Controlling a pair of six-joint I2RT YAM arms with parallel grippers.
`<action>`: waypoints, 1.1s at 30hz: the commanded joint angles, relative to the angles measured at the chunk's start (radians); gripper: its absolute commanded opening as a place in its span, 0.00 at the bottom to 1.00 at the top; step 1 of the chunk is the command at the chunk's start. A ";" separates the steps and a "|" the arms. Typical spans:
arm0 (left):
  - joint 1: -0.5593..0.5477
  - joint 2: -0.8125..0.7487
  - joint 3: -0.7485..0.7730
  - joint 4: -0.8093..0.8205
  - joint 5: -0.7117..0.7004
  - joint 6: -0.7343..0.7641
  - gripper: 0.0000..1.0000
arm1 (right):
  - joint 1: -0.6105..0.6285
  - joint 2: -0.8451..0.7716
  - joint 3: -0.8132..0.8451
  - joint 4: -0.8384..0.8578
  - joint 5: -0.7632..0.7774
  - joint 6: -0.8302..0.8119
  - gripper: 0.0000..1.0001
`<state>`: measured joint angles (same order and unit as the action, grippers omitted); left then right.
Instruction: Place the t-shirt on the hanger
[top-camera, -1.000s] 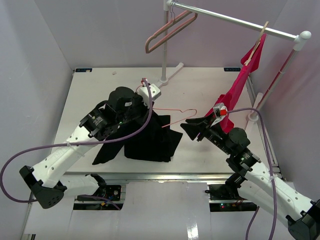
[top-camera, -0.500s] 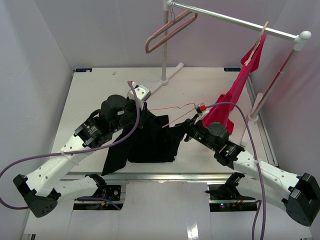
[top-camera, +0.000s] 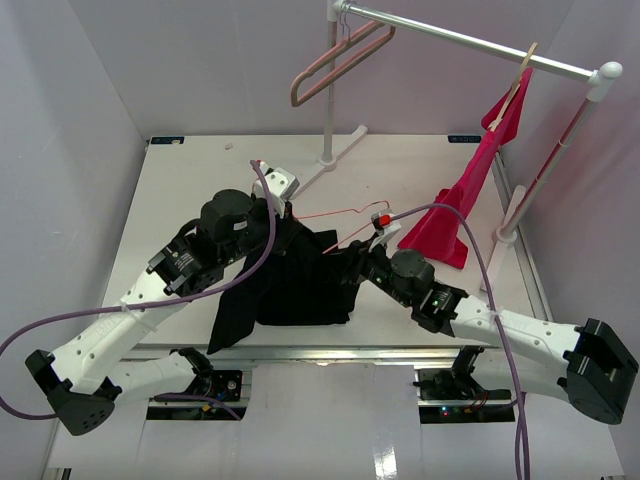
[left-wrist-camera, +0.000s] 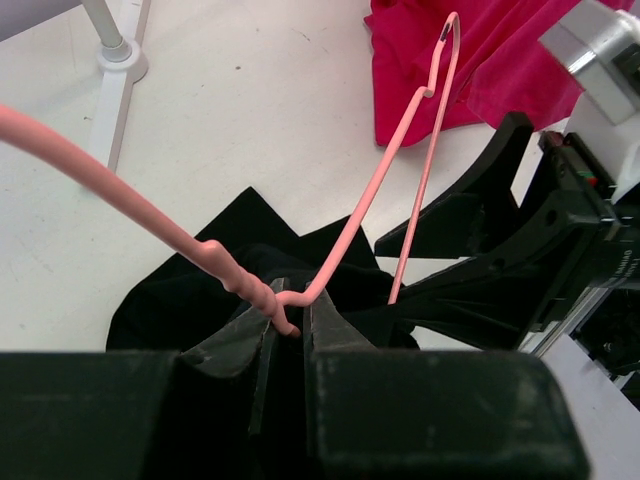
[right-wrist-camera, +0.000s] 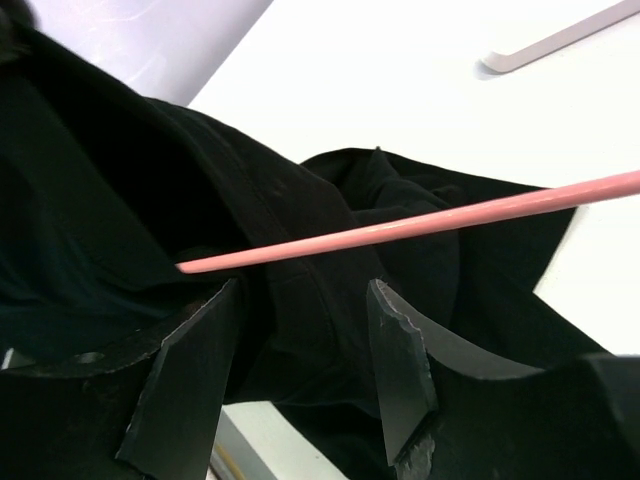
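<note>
Overhead view: the left gripper (top-camera: 287, 212) sits at mid-frame, left of centre. In the left wrist view its jaws are closed on the hanger (right-wrist-camera: 400, 226), pinching the thin pink wire at a bend.

The wire's long axis runs from those jaws toward the right of the overhead frame. Its far bend lies near the right arm's wrist.

The t-shirt (top-camera: 300, 285) is draped from the held end and bunched on the table (top-camera: 200, 180) below and right of the left gripper. How far the wire has been threaded inside the cloth cannot be told.

The right gripper (top-camera: 352, 262) is at the t-shirt's right edge with its jaws open. In the right wrist view black cloth lies between and beyond the fingers (right-wrist-camera: 190, 380), and the wire crosses just above the gap. No grip has been made yet.

Judgement: the right arm is the nearer one to the loose cloth. The next move calls for pinching that edge and drawing it along the wire's axis.

Counts:
- black t-shirt: 1
- wire hanger: 1
- red shirt (top-camera: 455, 215): 1
- wooden hanger (top-camera: 515, 85): 1
- thick pink hanger (top-camera: 340, 60) on the rail (top-camera: 460, 40): 1
</note>
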<state>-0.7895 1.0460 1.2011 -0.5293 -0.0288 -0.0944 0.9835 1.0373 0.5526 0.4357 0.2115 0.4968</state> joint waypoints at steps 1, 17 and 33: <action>-0.001 -0.049 0.019 0.052 0.014 -0.041 0.00 | 0.026 0.062 0.069 0.028 0.133 -0.011 0.57; 0.000 -0.048 0.003 0.061 -0.028 -0.032 0.00 | 0.091 0.046 0.080 -0.018 0.332 -0.025 0.49; 0.000 -0.035 -0.001 0.068 -0.021 -0.012 0.00 | 0.090 0.063 0.056 0.037 0.348 -0.003 0.51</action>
<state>-0.7891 1.0267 1.2008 -0.5065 -0.0495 -0.1013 1.0710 1.0577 0.6060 0.4211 0.5560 0.4873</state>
